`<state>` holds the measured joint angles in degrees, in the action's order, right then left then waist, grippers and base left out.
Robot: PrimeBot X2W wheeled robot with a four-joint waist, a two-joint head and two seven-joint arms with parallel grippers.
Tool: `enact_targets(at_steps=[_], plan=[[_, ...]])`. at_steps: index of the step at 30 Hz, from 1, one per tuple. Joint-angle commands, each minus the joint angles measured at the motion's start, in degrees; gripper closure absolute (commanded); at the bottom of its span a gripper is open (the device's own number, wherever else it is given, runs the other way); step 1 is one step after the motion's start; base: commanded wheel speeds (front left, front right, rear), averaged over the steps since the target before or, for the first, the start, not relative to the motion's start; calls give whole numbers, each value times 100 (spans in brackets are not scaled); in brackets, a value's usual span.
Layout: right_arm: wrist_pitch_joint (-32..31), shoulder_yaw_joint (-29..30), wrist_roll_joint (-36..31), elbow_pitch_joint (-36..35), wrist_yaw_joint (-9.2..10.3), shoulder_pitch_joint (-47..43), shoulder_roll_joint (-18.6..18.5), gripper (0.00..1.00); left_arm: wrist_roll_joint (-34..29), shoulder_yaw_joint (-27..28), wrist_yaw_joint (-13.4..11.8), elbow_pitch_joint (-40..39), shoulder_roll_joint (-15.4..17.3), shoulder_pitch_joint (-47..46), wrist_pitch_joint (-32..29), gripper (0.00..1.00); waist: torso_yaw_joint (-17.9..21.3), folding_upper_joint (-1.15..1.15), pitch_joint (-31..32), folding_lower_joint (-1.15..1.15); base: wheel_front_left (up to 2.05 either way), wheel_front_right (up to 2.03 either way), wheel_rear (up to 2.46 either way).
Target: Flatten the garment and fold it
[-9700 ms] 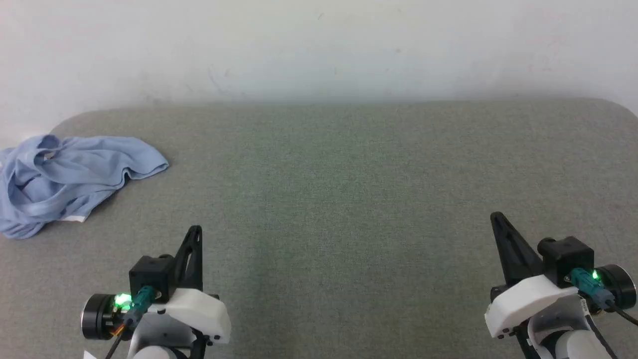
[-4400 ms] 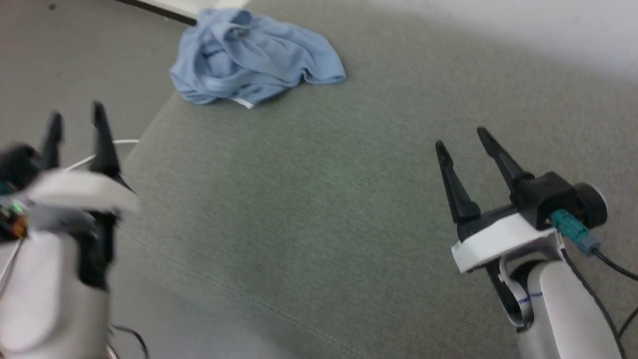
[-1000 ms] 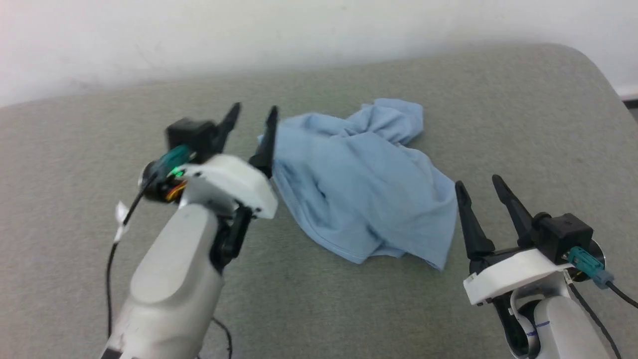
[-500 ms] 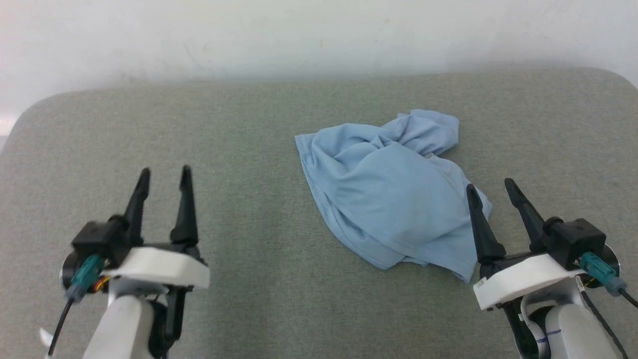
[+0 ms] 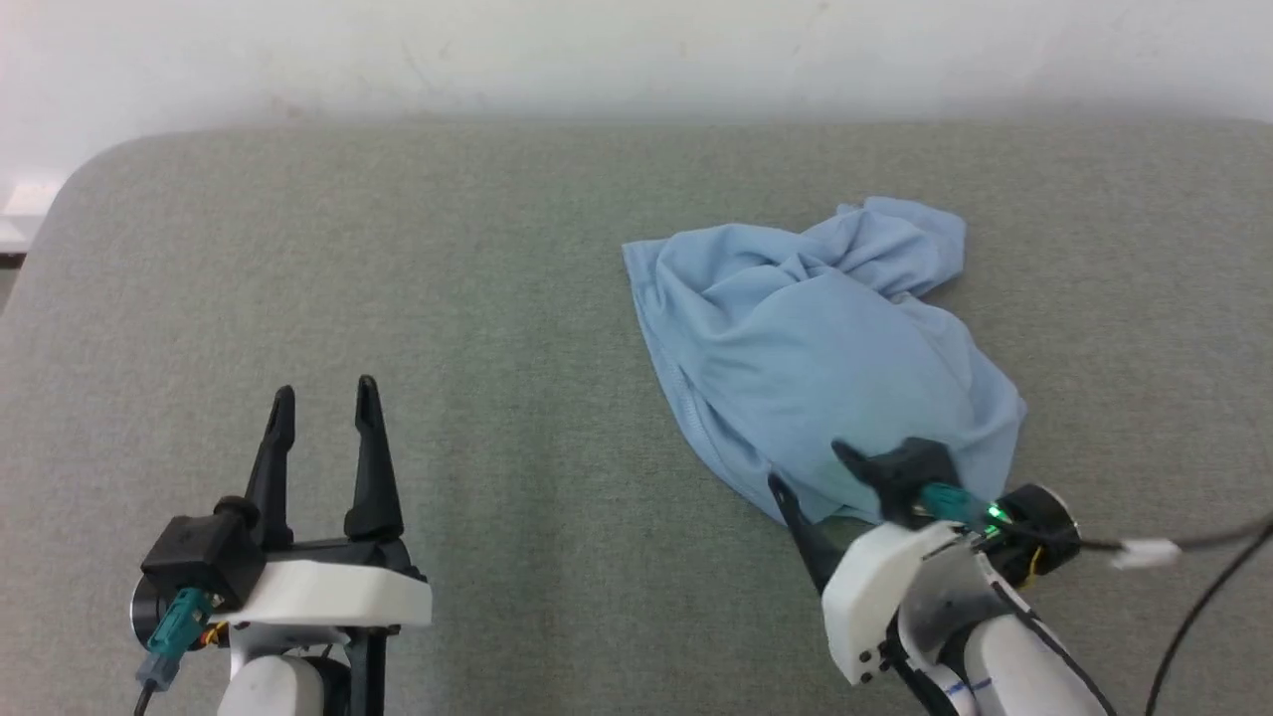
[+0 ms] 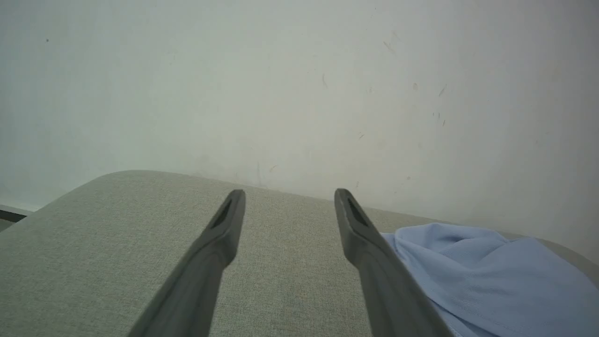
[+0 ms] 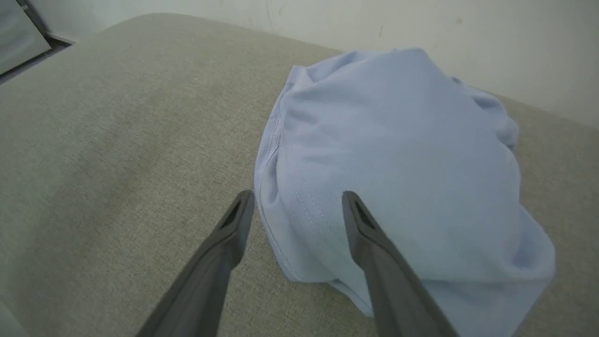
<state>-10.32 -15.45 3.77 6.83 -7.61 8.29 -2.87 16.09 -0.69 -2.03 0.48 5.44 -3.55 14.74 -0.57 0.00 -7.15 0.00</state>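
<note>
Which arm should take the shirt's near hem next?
Right, likely. The right gripper is open with the garment's stitched hem between its fingers; the left gripper, also open, sits well aside.

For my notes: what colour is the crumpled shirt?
The shirt is plain light blue, best seen in the right wrist view.

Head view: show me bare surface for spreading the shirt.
Bare grey surface runs left from the garment to the rounded corner, ahead of the left pincer. Crowded at near right, where the right pincer sits at the garment's hem.

Soft even light, faint shadows, slight blur, no glare
</note>
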Motion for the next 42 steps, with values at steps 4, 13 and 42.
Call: enact_targets(at_steps=[4, 13, 42], plan=[[-1069, 17, -397, 319, 12, 204, -44, 0, -106, 78, 143, 20, -141, -17, 25, 0, -240, 0, -178, 0, 0, 0, 0], [-1376, 476, -749, 524, 12, 245, -8, 100, -111, 153, 325, 126, -241, -147, 26, 0, -452, 0, -302, 0, 0, 0, 0], [-2272, -203, 1157, -1116, 12, -1022, -281, 0, -162, 152, 387, 373, -256, 118, 26, 0, -120, 0, 206, 0, 0, 0, 0]])
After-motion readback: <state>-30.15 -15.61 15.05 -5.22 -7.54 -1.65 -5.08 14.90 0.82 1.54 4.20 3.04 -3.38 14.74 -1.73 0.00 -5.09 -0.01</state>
